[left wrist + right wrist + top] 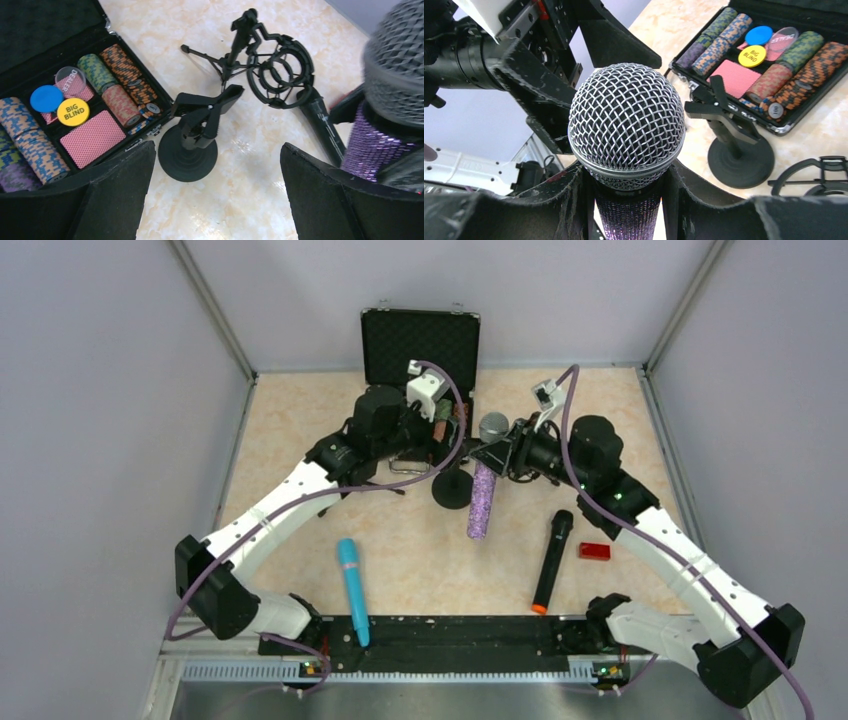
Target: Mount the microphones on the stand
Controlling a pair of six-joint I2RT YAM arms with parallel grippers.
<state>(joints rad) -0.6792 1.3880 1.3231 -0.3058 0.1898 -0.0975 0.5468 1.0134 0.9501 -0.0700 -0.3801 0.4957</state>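
My right gripper (503,455) is shut on the glittery purple microphone (482,502), just below its silver grille (626,120), with a finger on each side of the purple body (626,215). It holds the microphone just right of the black clip stand (455,487), which has a round base (187,157) and a clamp on top (711,102). My left gripper (215,200) is open and empty over the floor in front of the stand. The turquoise microphone (352,585) and the black microphone with an orange end (552,560) lie on the table near the front.
An open black case (420,345) of poker chips (125,75) stands behind the stand. A black shock-mount on a small tripod (277,70) sits to the stand's right. A small red block (594,551) lies right of the black microphone.
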